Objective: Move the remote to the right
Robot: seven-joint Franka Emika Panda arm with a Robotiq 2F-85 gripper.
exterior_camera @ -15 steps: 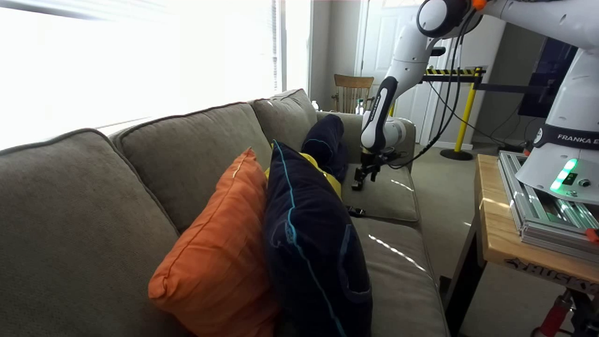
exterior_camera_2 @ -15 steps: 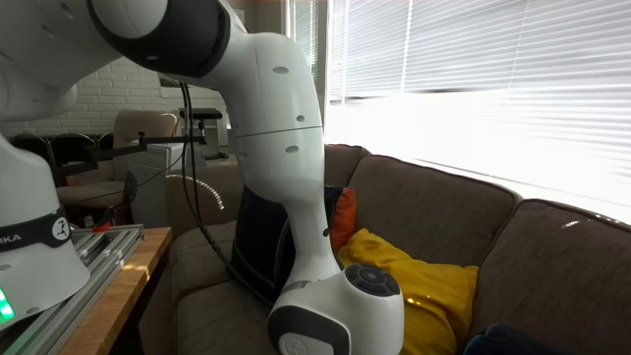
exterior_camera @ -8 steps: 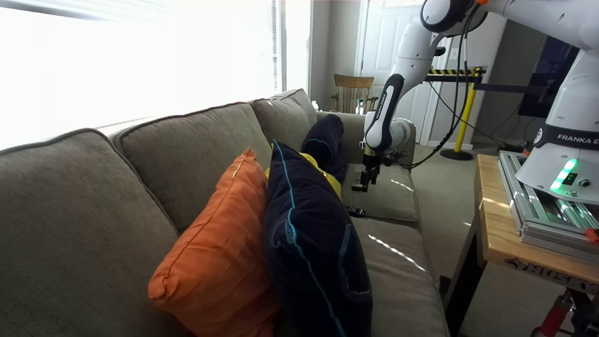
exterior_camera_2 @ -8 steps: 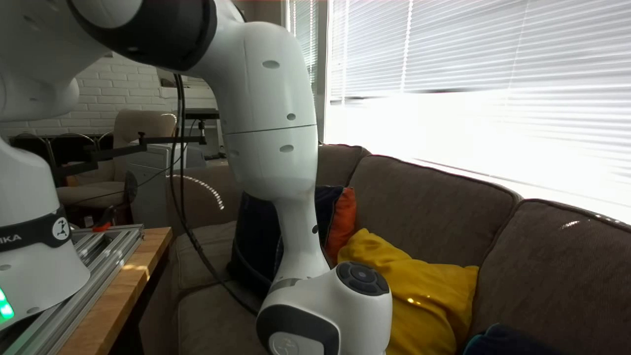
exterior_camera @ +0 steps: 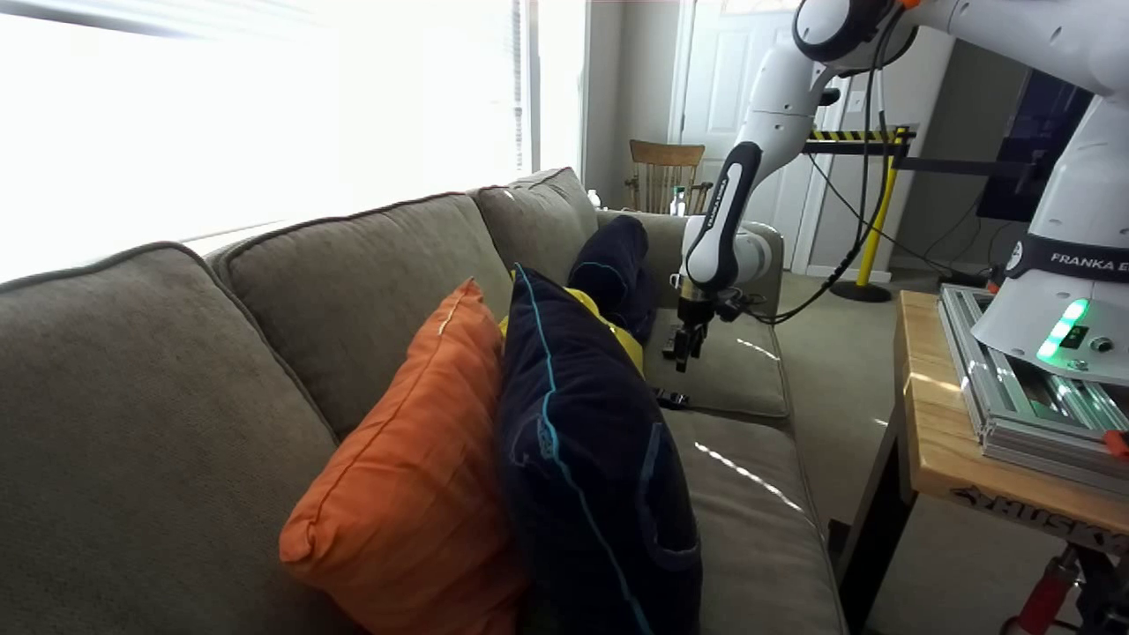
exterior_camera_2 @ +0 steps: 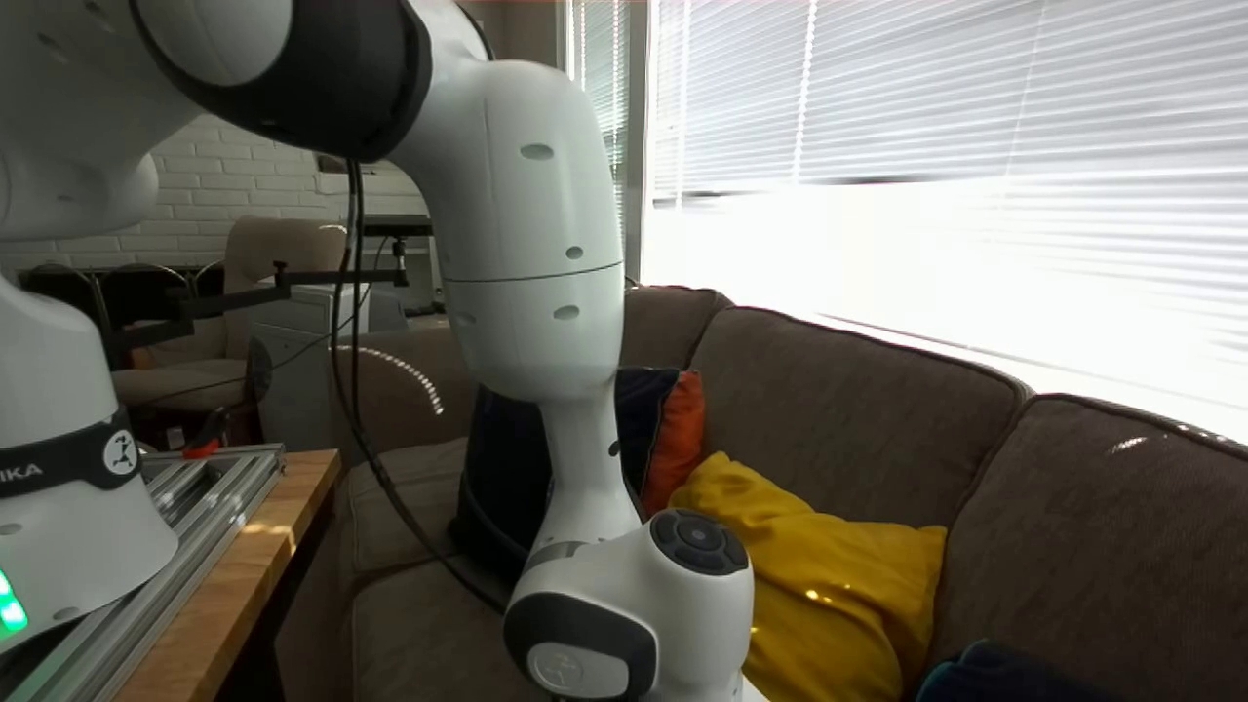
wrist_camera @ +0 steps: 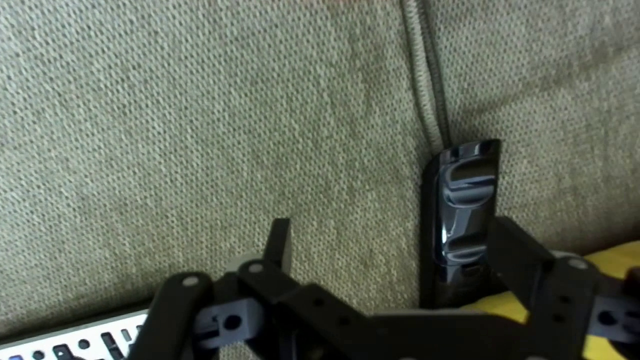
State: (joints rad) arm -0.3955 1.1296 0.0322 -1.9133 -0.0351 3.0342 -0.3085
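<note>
Glossy and black, the remote (wrist_camera: 462, 220) lies on the sofa seat against the seam in the wrist view, its lower end hidden by the gripper and yellow cloth. An exterior view shows it small (exterior_camera: 672, 399), beside the large navy pillow. My gripper (wrist_camera: 392, 240) is open, with nothing held between its fingers. The right finger (wrist_camera: 515, 255) overlaps the remote's right edge in the picture; whether they touch I cannot tell. The left finger (wrist_camera: 277, 245) stands over bare fabric. In an exterior view the gripper (exterior_camera: 686, 354) hangs just beyond the remote. The fingertips are out of frame in an exterior view.
A pale-faced controller with dark buttons (wrist_camera: 95, 332) lies at the wrist view's lower left, partly behind the gripper. A yellow pillow (exterior_camera_2: 829, 575), an orange pillow (exterior_camera: 414, 467) and a navy pillow (exterior_camera: 600, 423) line the sofa. The robot's wooden bench (exterior_camera: 917, 406) stands in front.
The arm first shifted sideways, then the gripper came a little lower and nearer the black remote. The pale-faced controller came partly out from behind it. The gripper stayed open.
</note>
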